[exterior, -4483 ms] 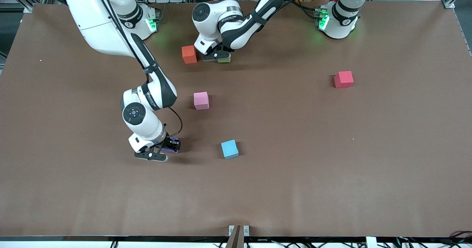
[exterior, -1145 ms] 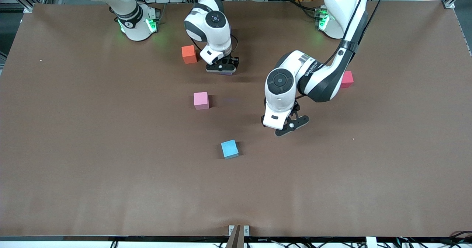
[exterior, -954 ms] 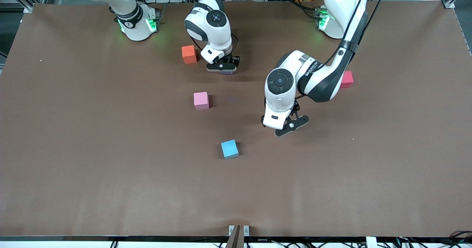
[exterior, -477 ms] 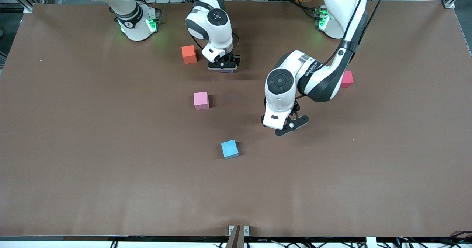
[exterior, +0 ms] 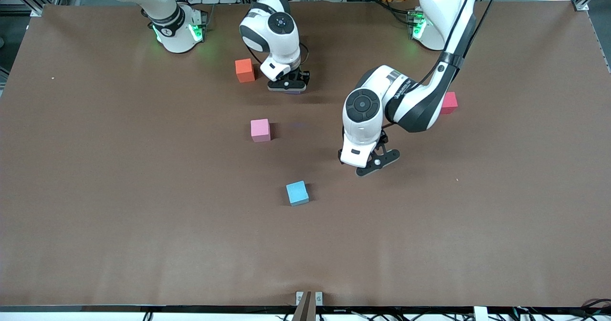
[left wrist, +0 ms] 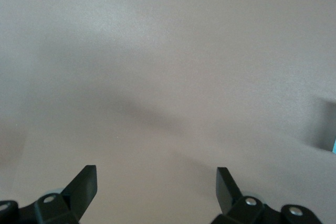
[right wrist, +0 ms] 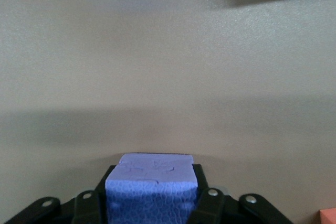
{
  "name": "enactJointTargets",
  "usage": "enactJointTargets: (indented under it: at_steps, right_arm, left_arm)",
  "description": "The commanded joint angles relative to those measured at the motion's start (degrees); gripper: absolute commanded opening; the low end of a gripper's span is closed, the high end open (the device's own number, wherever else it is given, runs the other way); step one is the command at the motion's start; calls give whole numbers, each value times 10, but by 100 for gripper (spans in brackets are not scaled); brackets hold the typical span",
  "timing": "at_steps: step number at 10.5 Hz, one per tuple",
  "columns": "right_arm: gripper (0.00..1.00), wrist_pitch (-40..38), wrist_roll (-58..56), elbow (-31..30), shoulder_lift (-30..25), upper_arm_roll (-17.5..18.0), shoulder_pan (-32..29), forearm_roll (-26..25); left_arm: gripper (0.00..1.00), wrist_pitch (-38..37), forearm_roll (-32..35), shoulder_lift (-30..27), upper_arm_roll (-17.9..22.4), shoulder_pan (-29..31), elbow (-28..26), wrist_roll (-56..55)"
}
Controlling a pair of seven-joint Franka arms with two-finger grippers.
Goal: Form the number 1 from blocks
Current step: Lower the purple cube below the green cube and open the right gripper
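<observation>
Five foam cubes show on the brown table (exterior: pixel 95 216), and the right gripper (exterior: pixel 288 85) is down low beside the small orange foam cube (exterior: pixel 245 70), its fingers against the sides of a matte purple foam cube (right wrist: pixel 152 184), though whether they truly clamp it I cannot tell. Nearer the camera sits the pink foam cube (exterior: pixel 260 130), and nearer again the light blue foam cube (exterior: pixel 297 192). Over bare table hangs the left gripper (exterior: pixel 374 164), fingers (left wrist: pixel 84 184) spread wide and empty. Partly hidden by the left arm, the red foam cube (exterior: pixel 450 102) lies toward that arm's end. Lettering runs along the left forearm, too small to read.
</observation>
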Motion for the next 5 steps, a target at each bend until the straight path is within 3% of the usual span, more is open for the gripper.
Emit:
enactJointTargets:
  at_steps: [1, 5]
  right_arm:
    - [100, -1, 8, -1, -5, -1, -2, -2]
    - [100, -25, 2, 6, -75, -1, -104, -2]
  left_arm:
    - [100, -4, -6, -7, -3, 3, -7, 9]
    - [100, -4, -6, -3, -3, -3, -7, 8]
